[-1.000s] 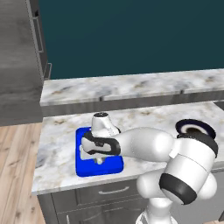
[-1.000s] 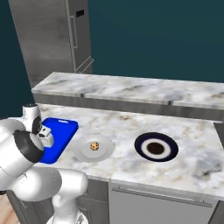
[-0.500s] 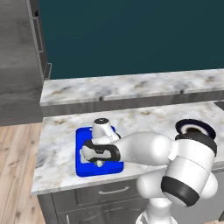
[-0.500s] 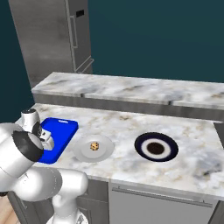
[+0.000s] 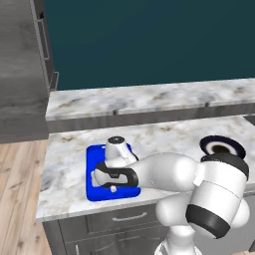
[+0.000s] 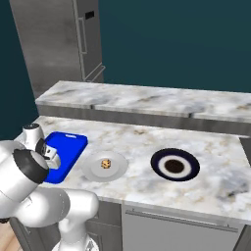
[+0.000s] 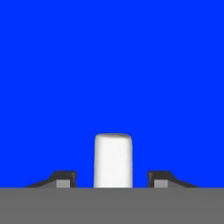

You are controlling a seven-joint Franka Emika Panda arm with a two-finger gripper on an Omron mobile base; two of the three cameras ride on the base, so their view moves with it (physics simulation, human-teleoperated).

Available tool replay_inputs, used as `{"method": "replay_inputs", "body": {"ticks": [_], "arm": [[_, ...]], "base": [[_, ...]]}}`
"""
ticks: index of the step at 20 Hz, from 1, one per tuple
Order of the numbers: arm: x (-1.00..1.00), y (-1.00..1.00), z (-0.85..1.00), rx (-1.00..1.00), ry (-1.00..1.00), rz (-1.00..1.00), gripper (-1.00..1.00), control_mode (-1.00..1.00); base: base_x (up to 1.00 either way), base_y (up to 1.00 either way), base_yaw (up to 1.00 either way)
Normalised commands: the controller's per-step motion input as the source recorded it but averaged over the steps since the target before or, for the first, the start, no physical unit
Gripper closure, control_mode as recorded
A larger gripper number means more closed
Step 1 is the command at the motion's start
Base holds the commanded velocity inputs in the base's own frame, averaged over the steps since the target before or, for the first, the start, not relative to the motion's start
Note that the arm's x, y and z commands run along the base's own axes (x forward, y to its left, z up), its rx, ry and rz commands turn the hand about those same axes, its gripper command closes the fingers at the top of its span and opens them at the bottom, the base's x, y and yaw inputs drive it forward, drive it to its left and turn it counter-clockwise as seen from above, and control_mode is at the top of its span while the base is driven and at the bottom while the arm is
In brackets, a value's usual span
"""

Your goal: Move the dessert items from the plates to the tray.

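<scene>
Hand view: white cylinder (image 7: 113,160) is seen lying on the blue tray (image 7: 109,65), fingertips (image 7: 64,178) parted on either side with clear gaps, nothing gripped. A second ago the hand (image 5: 113,188) was shut on it; it has now been opened, so the piece counts as released onto the tray (image 5: 99,172). First dessert can be judged delivered. In the left base view the hand is low over the tray's near end, at 6 o'clock of it. The cookie (image 6: 105,163) is left on the pale plate (image 6: 104,166), just at 3 o'clock of the tray (image 6: 68,147) in the right base view; the navy plate (image 6: 175,164) further to 3 o'clock is bare. Marble counter (image 6: 147,147), grey drawers (image 5: 119,224) below, teal wall (image 5: 149,40), raised marble ledge (image 5: 149,97) behind, wood floor (image 5: 17,199) at 9 o'clock.
</scene>
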Motion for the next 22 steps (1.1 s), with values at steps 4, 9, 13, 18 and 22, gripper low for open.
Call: {"method": "replay_inputs", "body": {"ticks": [4, 9, 13, 18, 22], "arm": [[0.00, 0.00, 0.26, 0.00, 0.00, 0.00, -1.00, -1.00], [-0.03, -0.10, 0.76, 0.01, -0.02, 0.01, -1.00, -1.00], [-0.32, -0.42, 0.64, 0.00, -0.01, 0.00, -1.00, -1.00], [-0.10, -0.57, 0.48, 0.00, 0.02, 0.00, -1.00, -1.00], [0.12, -0.72, 0.28, 0.00, 0.09, -0.10, -1.00, -1.00]], "base": [[0.00, 0.00, 0.00], [0.00, 0.00, 0.00], [0.00, 0.00, 0.00], [0.00, 0.00, 0.00], [0.00, 0.00, 0.00]]}}
